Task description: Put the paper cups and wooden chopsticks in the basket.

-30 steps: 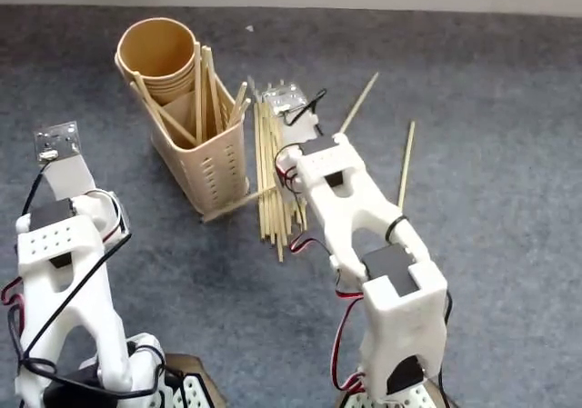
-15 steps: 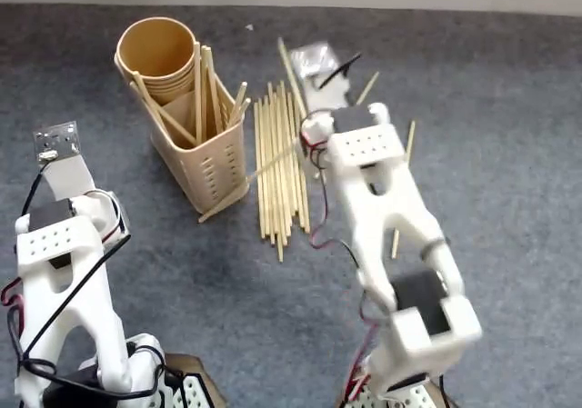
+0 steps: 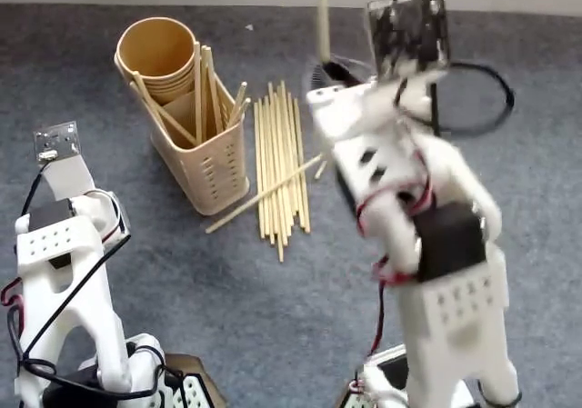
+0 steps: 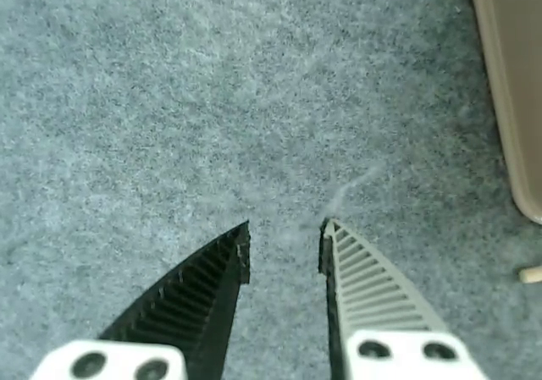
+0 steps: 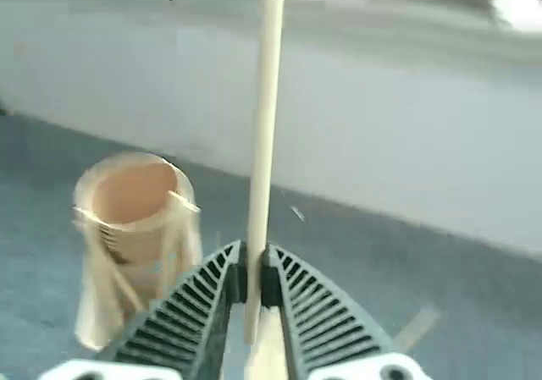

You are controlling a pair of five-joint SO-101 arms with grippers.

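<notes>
Inside the basket [image 3: 214,167] we found the paper cups [image 3: 156,49] stacked with several chopsticks beside them, while a bundle of chopsticks [image 3: 280,167] lay on the worktop [image 3: 509,154] just beside it, so we judged the job roughly half done. Our right fingers [image 5: 199,312] pinched one chopstick [image 5: 267,101] upright near its lower end, held aloft and apart from the basket; our left fingers [image 4: 364,287] hung spread over bare worktop, holding nothing

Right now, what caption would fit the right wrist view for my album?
Jaws shut on a single wooden chopstick, the basket with its paper cups beyond on the grey carpet.
</notes>
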